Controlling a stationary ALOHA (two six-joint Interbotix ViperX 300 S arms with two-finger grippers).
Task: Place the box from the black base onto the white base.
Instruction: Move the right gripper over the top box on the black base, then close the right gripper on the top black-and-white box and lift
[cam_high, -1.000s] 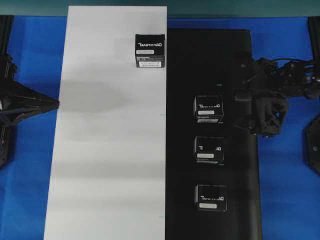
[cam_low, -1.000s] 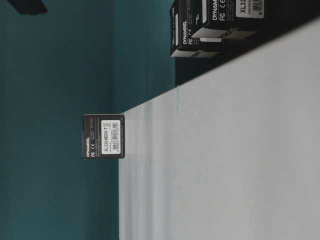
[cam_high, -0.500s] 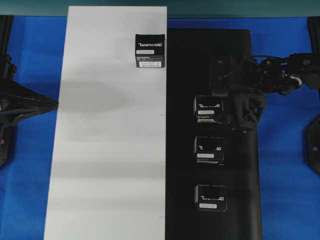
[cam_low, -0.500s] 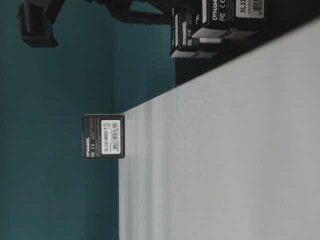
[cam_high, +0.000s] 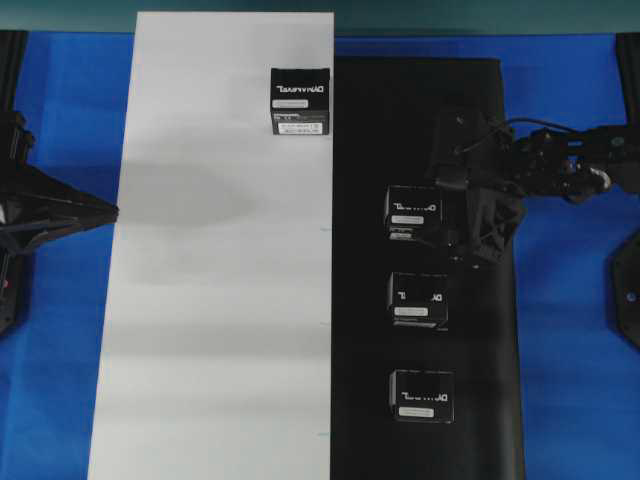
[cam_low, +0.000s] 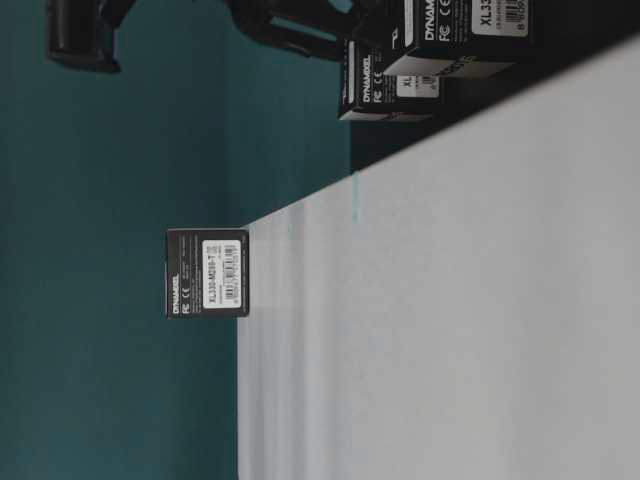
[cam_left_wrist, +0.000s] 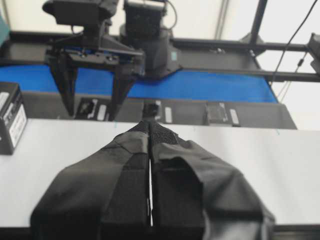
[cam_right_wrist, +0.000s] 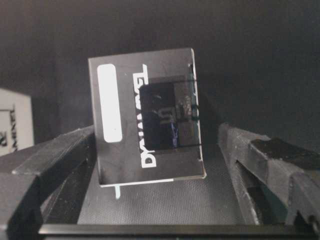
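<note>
Since the earlier overhead frame the right gripper (cam_high: 432, 212) has travelled from the right edge of the black base (cam_high: 480, 400) inward to the nearest of the three boxes in the column, and that box (cam_high: 413, 208) now sits slightly shifted and tilted. The wrist view shows the box (cam_right_wrist: 147, 130) between the two fingers (cam_right_wrist: 47, 165), which stand wide apart with a gap on the right side and the left finger close against or just beside the carton; nothing is gripped yet. Two further boxes (cam_high: 418, 298) lie lower on the black base, and a fourth box (cam_high: 298, 101) already rests on the white base (cam_high: 200, 350) near its top right edge. The left gripper (cam_left_wrist: 150, 150) waits at the far side of the white base, fingers pressed together. For a clean pick, the fingers should be centred on the carton's side faces and lowered fully before closing, so that the tilted box is squared, not pushed along the sheet.
</note>
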